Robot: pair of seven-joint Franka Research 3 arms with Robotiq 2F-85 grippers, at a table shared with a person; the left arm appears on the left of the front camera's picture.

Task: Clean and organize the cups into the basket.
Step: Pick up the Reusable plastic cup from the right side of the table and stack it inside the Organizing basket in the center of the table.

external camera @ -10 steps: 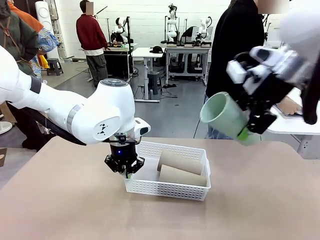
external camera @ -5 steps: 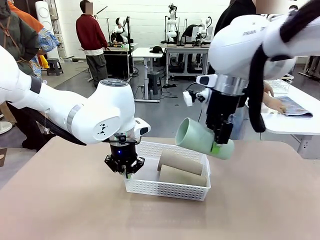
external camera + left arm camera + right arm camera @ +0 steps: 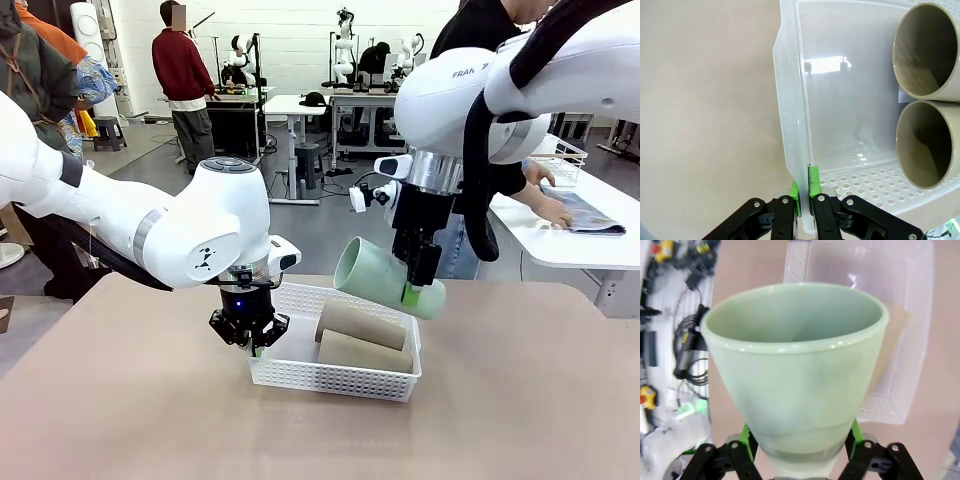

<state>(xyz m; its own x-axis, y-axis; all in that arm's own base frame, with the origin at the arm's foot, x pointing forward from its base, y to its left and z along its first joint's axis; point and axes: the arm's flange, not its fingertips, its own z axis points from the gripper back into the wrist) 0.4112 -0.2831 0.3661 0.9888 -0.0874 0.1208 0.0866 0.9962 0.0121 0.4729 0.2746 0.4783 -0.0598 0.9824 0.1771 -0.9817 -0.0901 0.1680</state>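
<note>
The white lattice basket (image 3: 335, 377) sits mid-table with two taupe cups (image 3: 360, 322) (image 3: 362, 352) lying side by side in its right half. My left gripper (image 3: 248, 337) is shut on the basket's left wall. In the left wrist view, the green pads (image 3: 813, 181) pinch that thin wall (image 3: 790, 100), and both taupe cups (image 3: 927, 50) (image 3: 930, 145) show their open mouths. My right gripper (image 3: 412, 290) is shut on the mint green cup (image 3: 375, 275), tilted mouth-left above the basket's far right corner. From the right wrist, that cup (image 3: 795, 370) sits between the fingers (image 3: 800, 442), with the basket (image 3: 925, 340) below.
A person in black (image 3: 480, 60) stands behind the far edge, hand on a white side table (image 3: 570, 245) at the right. A wire basket (image 3: 560, 152) stands on that table. The tan tabletop (image 3: 520, 400) has free room in front and to the right.
My right arm has carried the mint green cup leftward and down, from the right side to just above the basket. The left gripper and basket have not moved.
</note>
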